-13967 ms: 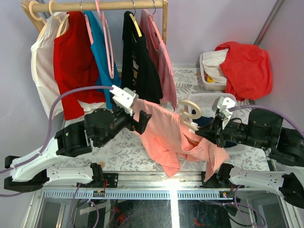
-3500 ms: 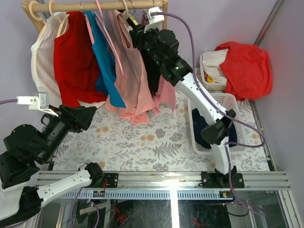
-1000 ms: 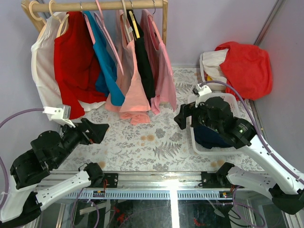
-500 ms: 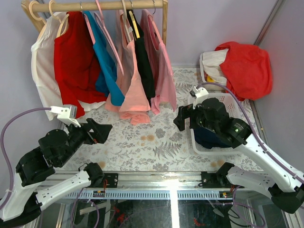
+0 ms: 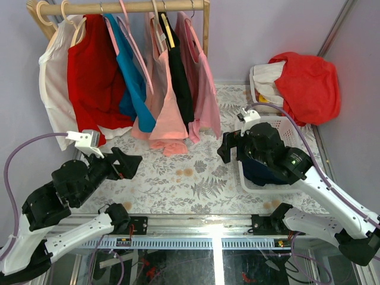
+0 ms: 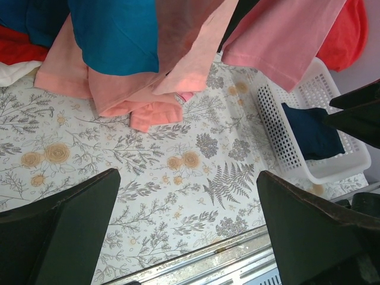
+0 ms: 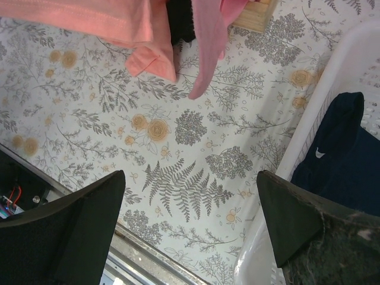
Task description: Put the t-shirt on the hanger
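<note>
so, the t-shirt hangs long-way down from the rail, beyond and between my left gripper and right gripper, both released, empty, about equally near to it.

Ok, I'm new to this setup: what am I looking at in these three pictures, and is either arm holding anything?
You are looking at two robot arms bolted at the near edge of a flower-patterned table. The wide picture comes from a fixed camera above and behind the arms. The other two come from cameras on the wrists, so the dark wedges in their lower corners are each arm's own fingers. The left gripper and the right gripper are both open and empty, hovering over the table. The salmon t-shirt hangs from its hanger on the wooden rail, among other clothes. On the right, a white basket holds a dark blue garment.
</note>
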You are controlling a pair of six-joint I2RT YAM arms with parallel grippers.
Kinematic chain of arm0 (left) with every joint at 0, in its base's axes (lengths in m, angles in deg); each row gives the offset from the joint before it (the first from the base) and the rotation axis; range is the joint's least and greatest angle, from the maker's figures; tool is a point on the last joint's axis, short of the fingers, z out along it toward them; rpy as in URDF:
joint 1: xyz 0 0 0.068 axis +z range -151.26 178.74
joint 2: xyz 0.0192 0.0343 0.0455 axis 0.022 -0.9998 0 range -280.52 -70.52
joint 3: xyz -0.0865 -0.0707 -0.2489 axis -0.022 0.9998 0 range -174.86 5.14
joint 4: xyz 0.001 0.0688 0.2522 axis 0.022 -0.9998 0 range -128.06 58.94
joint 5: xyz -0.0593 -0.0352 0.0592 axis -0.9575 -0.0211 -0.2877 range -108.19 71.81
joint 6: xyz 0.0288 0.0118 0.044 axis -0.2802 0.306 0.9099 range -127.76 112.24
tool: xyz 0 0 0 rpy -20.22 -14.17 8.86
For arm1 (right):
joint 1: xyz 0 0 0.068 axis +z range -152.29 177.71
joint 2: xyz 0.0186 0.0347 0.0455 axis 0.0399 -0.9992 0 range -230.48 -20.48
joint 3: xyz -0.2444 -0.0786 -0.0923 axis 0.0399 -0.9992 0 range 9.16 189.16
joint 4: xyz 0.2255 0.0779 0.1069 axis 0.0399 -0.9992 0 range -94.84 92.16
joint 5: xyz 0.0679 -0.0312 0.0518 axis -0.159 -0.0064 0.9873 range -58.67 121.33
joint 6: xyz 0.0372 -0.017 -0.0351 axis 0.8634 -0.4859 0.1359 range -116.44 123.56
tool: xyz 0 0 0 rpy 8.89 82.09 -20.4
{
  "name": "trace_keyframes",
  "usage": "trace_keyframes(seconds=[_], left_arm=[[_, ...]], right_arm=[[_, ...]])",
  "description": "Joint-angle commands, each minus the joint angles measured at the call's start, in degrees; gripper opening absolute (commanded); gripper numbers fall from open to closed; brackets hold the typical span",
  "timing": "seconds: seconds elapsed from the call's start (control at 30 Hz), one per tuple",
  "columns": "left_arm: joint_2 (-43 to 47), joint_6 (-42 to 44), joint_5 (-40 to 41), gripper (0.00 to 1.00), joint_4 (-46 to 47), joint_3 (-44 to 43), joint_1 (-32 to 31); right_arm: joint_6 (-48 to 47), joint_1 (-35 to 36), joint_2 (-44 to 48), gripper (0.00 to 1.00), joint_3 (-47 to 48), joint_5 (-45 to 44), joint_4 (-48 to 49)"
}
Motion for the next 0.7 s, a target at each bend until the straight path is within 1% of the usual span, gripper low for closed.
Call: trace_keyframes(seconds=[0.0, 0.27, 0.43, 0.67], left_arm=[[-1.8, 1.6, -0.7, 1.0, 3.9, -0.2, 0.4], [-2.8, 1.2, -2.3, 1.0, 6.5, 0.1, 0.4], [-5.8, 0.9, -3.8, 1.0, 7.2, -1.1, 0.4], [-9.1, 0.7, -1.9, 1.0, 9.3, -0.8, 0.4]], right_arm=[[0.5, 0.2, 0.1, 0.99, -1.0, -1.3, 1.5], [0.2, 0.3, 0.1, 0.99, -0.1, -0.5, 1.0], [0.8, 0.2, -1.4, 0.99, 3.3, -0.5, -3.0], [-0.7, 0.3, -1.6, 0.99, 3.9, 0.1, -3.7]])
